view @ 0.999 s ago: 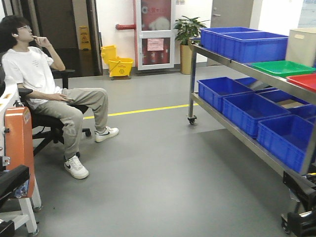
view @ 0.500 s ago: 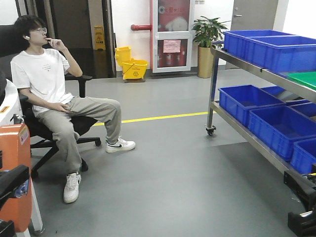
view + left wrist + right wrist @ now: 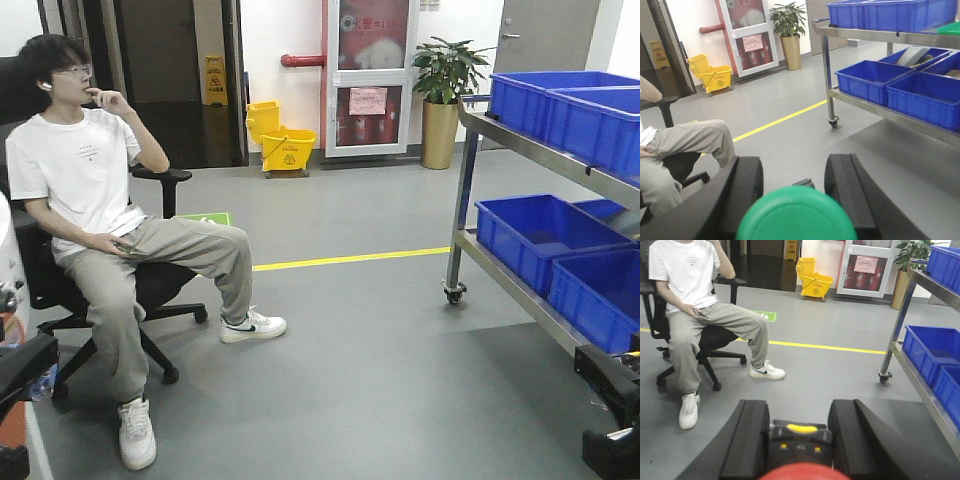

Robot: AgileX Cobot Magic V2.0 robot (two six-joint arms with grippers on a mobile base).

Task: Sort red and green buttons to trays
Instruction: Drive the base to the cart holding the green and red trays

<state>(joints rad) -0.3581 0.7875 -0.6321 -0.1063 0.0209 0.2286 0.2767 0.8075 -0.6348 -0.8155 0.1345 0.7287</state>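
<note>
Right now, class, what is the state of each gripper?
Left gripper: shut on the green button.
Right gripper: shut on the red button.

In the left wrist view the left gripper fills the lower part of the frame. Its two black fingers point forward, away from the camera, and the green button sits between them at the bottom centre (its cap hides where the pads touch it). In the right wrist view the right gripper has the same pose, and its fingers press on both sides of the red button. In the front view only dark parts of the left arm and the right arm show, in the lower left and lower right corners.
</note>
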